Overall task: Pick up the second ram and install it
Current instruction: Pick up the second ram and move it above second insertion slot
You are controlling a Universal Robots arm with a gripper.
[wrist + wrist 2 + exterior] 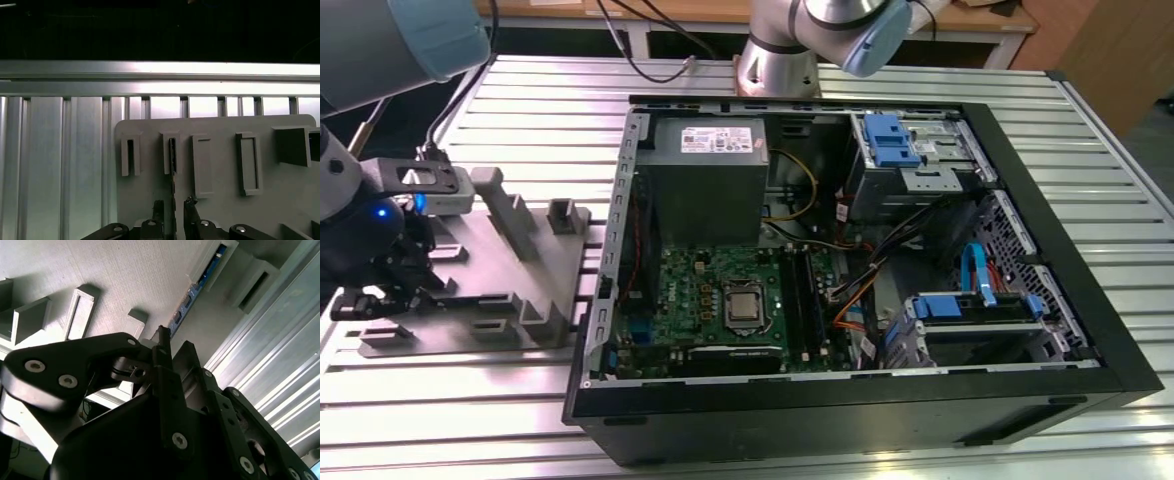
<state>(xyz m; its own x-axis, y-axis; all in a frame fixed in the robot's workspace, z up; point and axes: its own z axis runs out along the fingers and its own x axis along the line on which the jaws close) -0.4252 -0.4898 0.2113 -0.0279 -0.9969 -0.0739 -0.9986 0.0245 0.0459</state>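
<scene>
In the exterior view the gripper (380, 295) hung over the grey holder (500, 270), at the exterior view's left of the computer case (854, 410). In the first wrist view its fingers (189, 210) were narrowly apart, one on each side of the ram (173, 165), which stood on edge in a holder slot. The second wrist view showed the same.

Your landmark: open black computer case (854, 410), lying on its side on ribbed aluminium tabletop (1107, 110). Inside case you see:
- far corner, exterior view's left: grey power supply (707, 170)
- mid floor: processor socket (744, 305)
- far right corner: blue drive latch (886, 140)
- near right corner: second blue latch (971, 305), orange cables (851, 295) just beside

Beyond case: wooden desk (587, 12).
</scene>
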